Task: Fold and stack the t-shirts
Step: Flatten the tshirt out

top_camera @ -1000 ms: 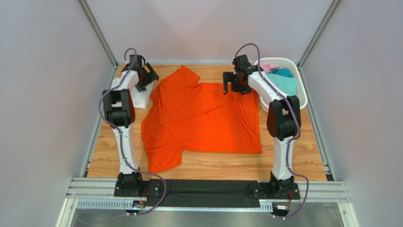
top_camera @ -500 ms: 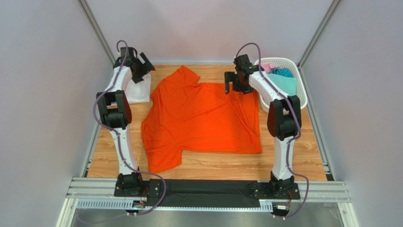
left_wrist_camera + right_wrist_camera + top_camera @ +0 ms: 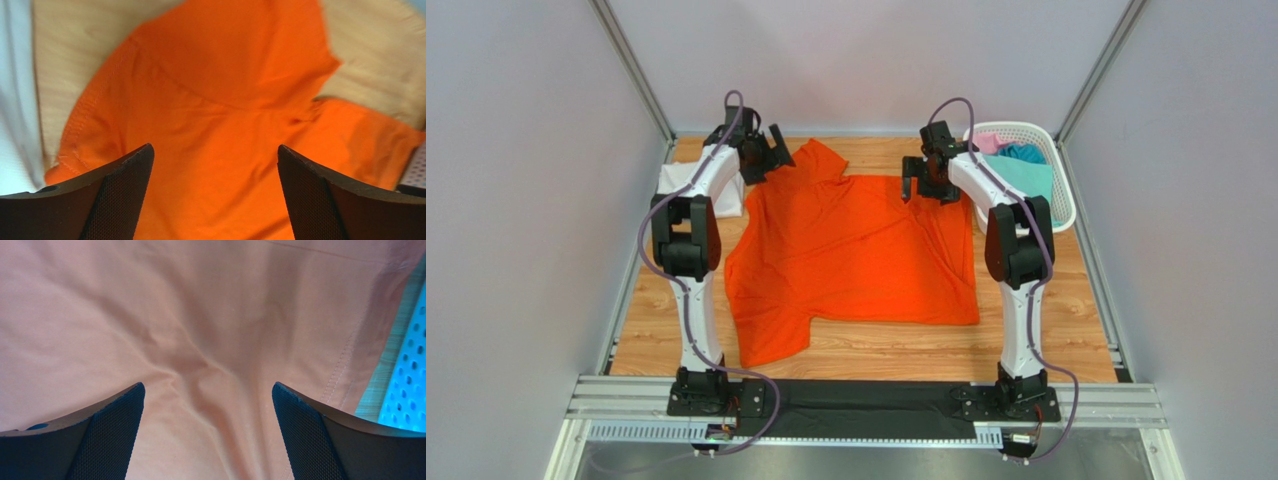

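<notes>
A bright orange t-shirt [image 3: 851, 250] lies spread on the wooden table, one sleeve at the far left, one at the near left. My left gripper [image 3: 771, 152] is open and empty above the far sleeve [image 3: 220, 75]. My right gripper [image 3: 926, 185] is open and empty above the shirt's far right edge [image 3: 200, 340], which looks washed-out pink in the right wrist view. A folded white t-shirt [image 3: 691, 190] lies at the far left, seen at the left edge of the left wrist view [image 3: 15, 100]. Teal, pink and blue shirts [image 3: 1026, 165] lie in the basket.
A white plastic lattice basket [image 3: 1058, 160] stands at the far right corner, its wall close to my right gripper [image 3: 407, 385]. Grey enclosure walls and frame posts surround the table. Bare wood [image 3: 896, 345] shows along the near edge.
My left gripper has swung right from over the white shirt to above the orange shirt's far sleeve. My right gripper has barely moved.
</notes>
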Tool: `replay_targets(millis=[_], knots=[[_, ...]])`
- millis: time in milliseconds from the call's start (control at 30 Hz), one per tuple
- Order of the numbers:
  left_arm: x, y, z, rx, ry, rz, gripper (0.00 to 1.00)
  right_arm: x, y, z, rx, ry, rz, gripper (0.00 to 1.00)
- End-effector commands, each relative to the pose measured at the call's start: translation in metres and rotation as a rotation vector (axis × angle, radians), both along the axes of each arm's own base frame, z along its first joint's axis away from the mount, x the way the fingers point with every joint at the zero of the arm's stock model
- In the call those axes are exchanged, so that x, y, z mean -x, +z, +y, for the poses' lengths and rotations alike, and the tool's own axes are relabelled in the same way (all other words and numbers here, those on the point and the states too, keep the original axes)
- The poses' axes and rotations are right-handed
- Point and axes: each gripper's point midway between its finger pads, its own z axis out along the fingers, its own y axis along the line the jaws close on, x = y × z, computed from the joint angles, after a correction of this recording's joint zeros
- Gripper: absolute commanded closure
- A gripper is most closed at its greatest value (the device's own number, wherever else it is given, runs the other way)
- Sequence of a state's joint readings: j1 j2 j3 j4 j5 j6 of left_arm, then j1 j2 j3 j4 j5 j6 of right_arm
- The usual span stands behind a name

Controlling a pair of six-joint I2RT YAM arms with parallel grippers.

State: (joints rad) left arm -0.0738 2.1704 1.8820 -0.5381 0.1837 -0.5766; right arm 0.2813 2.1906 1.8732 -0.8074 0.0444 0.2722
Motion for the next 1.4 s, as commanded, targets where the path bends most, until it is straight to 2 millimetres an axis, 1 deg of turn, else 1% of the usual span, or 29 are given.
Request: replay_targets(millis=[0, 100, 133, 200, 233, 333, 433, 567, 633, 700, 733, 800, 833, 867, 900, 933, 967, 1000, 1033, 1067, 1100, 1133, 1167, 1200, 1233, 1267, 1300, 1333, 1367], knots=[[0.025, -0.045, -0.001, -0.017, -0.027, 0.153, 0.00, -0.016, -0.005, -0.005, 0.008, -0.034, -0.024, 0.00], [0.034, -0.066, -0.002, -0.026, -0.028, 0.214, 0.00, -0.017, -0.014, -0.005, 0.008, -0.031, -0.008, 0.00], [0.036, -0.071, -0.001, -0.032, -0.029, 0.227, 0.00, -0.017, -0.024, -0.004, 0.004, -0.028, 0.012, 0.00], [0.036, -0.084, 0.002, -0.053, -0.028, 0.254, 0.00, -0.020, -0.029, -0.001, -0.002, -0.023, 0.016, 0.00], [0.036, -0.093, 0.002, -0.058, -0.032, 0.276, 0.00, -0.019, -0.041, -0.002, -0.002, -0.026, 0.039, 0.00], [0.036, -0.108, 0.005, -0.073, -0.028, 0.324, 0.00, -0.024, -0.054, -0.004, -0.002, -0.031, 0.055, 0.00], [0.033, -0.119, 0.006, -0.084, -0.021, 0.348, 0.00, -0.031, -0.063, -0.009, -0.012, -0.045, 0.064, 0.00], [0.024, -0.120, 0.004, -0.073, -0.019, 0.343, 0.00, -0.041, -0.065, -0.018, -0.016, -0.059, 0.054, 0.00], [0.014, -0.111, 0.002, -0.066, -0.020, 0.315, 0.00, -0.046, -0.063, -0.019, -0.011, -0.042, 0.041, 0.00], [0.008, -0.100, -0.001, -0.053, -0.027, 0.294, 0.00, -0.052, -0.048, -0.009, -0.051, 0.005, 0.016, 0.00], [-0.001, -0.083, -0.003, -0.045, -0.032, 0.253, 0.00, -0.051, -0.041, -0.006, -0.065, 0.022, 0.015, 0.00], [-0.006, -0.058, -0.006, -0.030, -0.046, 0.213, 0.00, -0.058, -0.009, 0.000, -0.076, 0.044, -0.046, 0.00], [-0.010, -0.030, -0.008, -0.020, -0.054, 0.159, 0.00, -0.058, 0.005, -0.001, -0.069, 0.059, -0.067, 0.00], [-0.009, -0.015, -0.010, -0.011, -0.060, 0.133, 0.00, -0.057, 0.018, 0.005, -0.068, 0.078, -0.090, 0.00], [-0.004, -0.006, -0.010, -0.011, -0.064, 0.128, 0.00, -0.055, 0.049, 0.005, -0.065, 0.084, -0.146, 0.00], [0.002, 0.030, -0.011, -0.008, -0.065, 0.070, 0.00, -0.052, 0.064, 0.006, -0.057, 0.092, -0.171, 0.00], [0.009, 0.042, -0.009, -0.014, -0.059, 0.057, 0.00, -0.043, 0.069, 0.011, -0.046, 0.104, -0.174, 0.00], [0.023, 0.038, -0.009, -0.021, -0.057, 0.086, 0.00, -0.034, 0.104, 0.012, -0.047, 0.106, -0.233, 0.00], [0.037, 0.072, -0.007, -0.023, -0.052, 0.030, 0.00, -0.028, 0.114, 0.009, -0.021, 0.087, -0.253, 0.00], [0.049, 0.080, -0.007, -0.031, -0.047, 0.027, 0.00, -0.017, 0.128, 0.015, -0.022, 0.088, -0.275, 0.00], [0.073, 0.062, -0.005, -0.035, -0.033, 0.093, 0.00, -0.001, 0.117, 0.009, 0.015, 0.066, -0.243, 0.00], [0.094, 0.092, -0.004, -0.031, -0.026, 0.044, 0.00, 0.013, 0.150, 0.007, -0.002, 0.054, -0.311, 0.00], [0.111, 0.092, -0.005, -0.041, -0.020, 0.051, 0.00, 0.027, 0.150, 0.011, -0.017, 0.031, -0.308, 0.00], [0.145, 0.089, -0.002, -0.046, -0.002, 0.075, 0.00, 0.047, 0.129, 0.006, 0.003, 0.012, -0.260, 0.00], [0.164, 0.083, -0.003, -0.047, 0.009, 0.096, 0.00, 0.063, 0.153, 0.003, -0.038, -0.007, -0.320, 0.00], [0.183, 0.079, -0.006, -0.053, 0.015, 0.105, 0.00, 0.076, 0.151, 0.004, -0.074, -0.042, -0.316, 0.00], [0.215, 0.048, -0.005, -0.061, 0.019, 0.187, 0.00, 0.089, 0.154, 0.003, -0.107, -0.060, -0.321, 0.00], [0.237, 0.060, -0.007, -0.027, 0.047, 0.152, 0.00, 0.108, 0.128, -0.001, -0.110, -0.070, -0.277, 0.00], [0.255, 0.054, -0.015, -0.022, 0.024, 0.161, 0.00, 0.122, 0.149, -0.003, -0.167, -0.093, -0.333, 0.00]])
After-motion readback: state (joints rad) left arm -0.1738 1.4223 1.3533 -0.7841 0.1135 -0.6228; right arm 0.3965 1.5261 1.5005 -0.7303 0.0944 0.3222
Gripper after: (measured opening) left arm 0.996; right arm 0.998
